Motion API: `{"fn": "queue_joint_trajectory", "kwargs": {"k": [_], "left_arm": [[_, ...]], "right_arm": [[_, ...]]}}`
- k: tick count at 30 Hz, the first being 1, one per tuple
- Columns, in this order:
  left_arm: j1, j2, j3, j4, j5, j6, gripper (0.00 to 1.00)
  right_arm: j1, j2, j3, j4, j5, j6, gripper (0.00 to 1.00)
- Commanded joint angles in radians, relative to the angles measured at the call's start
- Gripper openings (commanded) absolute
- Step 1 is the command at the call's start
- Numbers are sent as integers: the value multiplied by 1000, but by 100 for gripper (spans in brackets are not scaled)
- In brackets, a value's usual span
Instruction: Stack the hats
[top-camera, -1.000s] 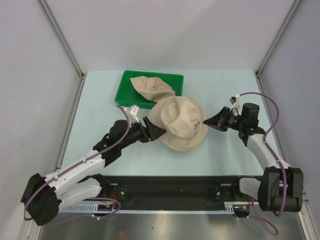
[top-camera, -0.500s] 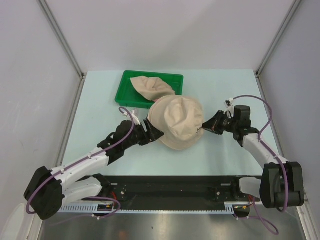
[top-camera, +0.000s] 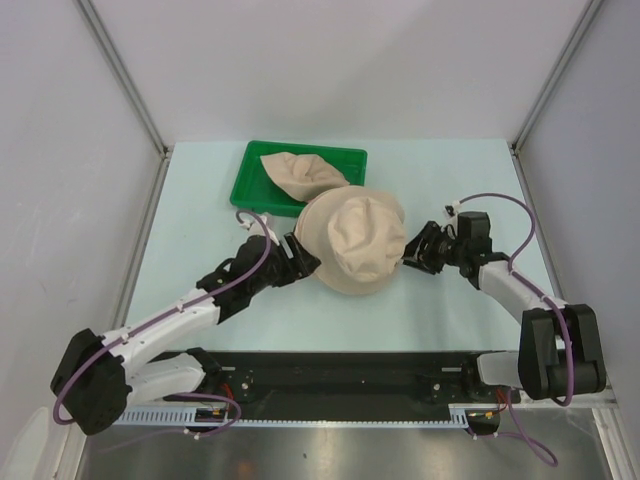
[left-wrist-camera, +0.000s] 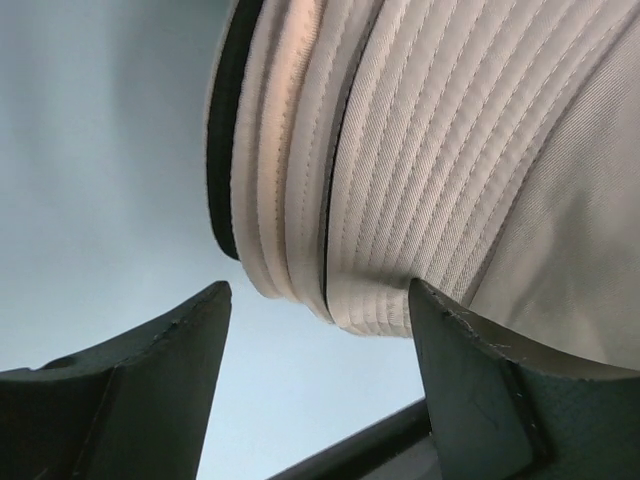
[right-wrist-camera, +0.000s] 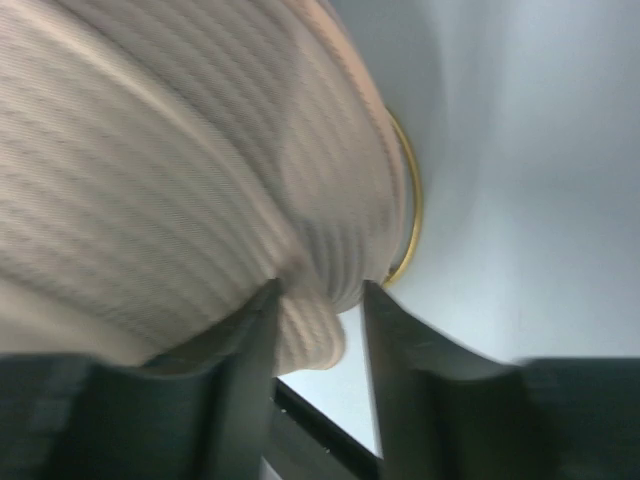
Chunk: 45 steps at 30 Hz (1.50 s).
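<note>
Between the two arms, on the counter (top-camera: 200, 220) just in front of the tray (top-camera: 250, 182), sits the stack (top-camera: 355, 240), crown up, its far brim lapping over the tray's near rim. I have an arm at each side of it because floppy cloth sags when handled from one edge only. Working from opposite brims should keep the crown round and the layers in line. From the left wrist I count several stitched brim edges lying one on another, one edged in black, so more than one hat is nested here. My left pincer (left-wrist-camera: 318, 290) is spread wide with those edges in front of the gap, touching neither jaw, and it holds nothing. I read that as a guard against the pile sliding leftward. My right pincer (right-wrist-camera: 320, 288) is partly open around a fold of the right brim. A sliver of counter shows between the fold and one jaw, so I judge it is not pinching, though that view is blurred. A gold ring (right-wrist-camera: 417, 210) shows just past the brim's edge there. One more hat (top-camera: 300, 172) lies crumpled in the tray, so by my reckoning the stacking is not finished.
</note>
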Motion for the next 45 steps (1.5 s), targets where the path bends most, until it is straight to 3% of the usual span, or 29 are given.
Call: {"fn": "queue_joint_trajectory", "kwargs": {"k": [1, 3, 9, 14, 19, 22, 27, 35, 45], "left_arm": [[13, -81, 80, -97, -150, 72, 77], [14, -132, 109, -129, -181, 113, 77], [14, -94, 215, -108, -171, 200, 78], [14, 38, 306, -39, -100, 222, 81], [17, 141, 333, 9, -95, 210, 82], [23, 190, 337, 8, -66, 191, 81], [25, 230, 316, -15, -71, 178, 82], [33, 283, 278, -12, -60, 171, 82], [34, 290, 276, -184, -163, 159, 81]], "right_arm": [[-49, -50, 41, -123, 29, -65, 56], [-108, -91, 57, -186, 19, -80, 63], [-216, -234, 173, -358, 59, -182, 66], [-212, -182, 291, -239, -46, -125, 68], [-158, -89, 330, -53, -79, -42, 68], [-55, -6, 356, -27, -74, -19, 68], [64, 75, 341, -91, 10, -8, 68], [92, 218, 269, -103, 50, -44, 68], [115, 294, 322, -249, 165, -123, 68]]}}
